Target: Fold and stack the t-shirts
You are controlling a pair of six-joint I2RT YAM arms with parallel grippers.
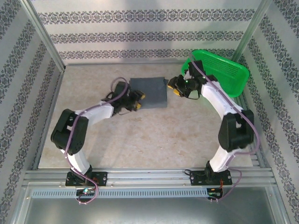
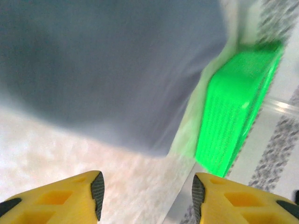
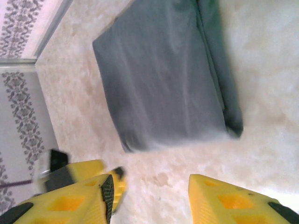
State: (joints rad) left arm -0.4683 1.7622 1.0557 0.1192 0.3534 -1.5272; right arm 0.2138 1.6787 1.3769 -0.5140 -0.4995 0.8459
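Observation:
A dark slate-grey t-shirt (image 1: pixel 149 91) lies folded into a small rectangle on the pale table, back centre. My left gripper (image 1: pixel 139 99) sits at its left edge, open, nothing between the yellow fingers (image 2: pixel 70 198); the t-shirt (image 2: pixel 112 70) lies just ahead of them. My right gripper (image 1: pixel 174 87) hovers off the cloth's right edge, open and empty, with the t-shirt (image 3: pixel 168 74) flat beyond its fingertips (image 3: pixel 88 200). The left gripper's yellow tips (image 3: pixel 114 179) appear in the right wrist view.
A bright green mesh basket (image 1: pixel 233 72) stands tilted at the back right, close behind the right arm; it also appears in the left wrist view as the basket (image 2: pixel 238 112). Patterned walls enclose the table on three sides. Bare tabletop (image 1: pixel 154 135) lies in front of the shirt.

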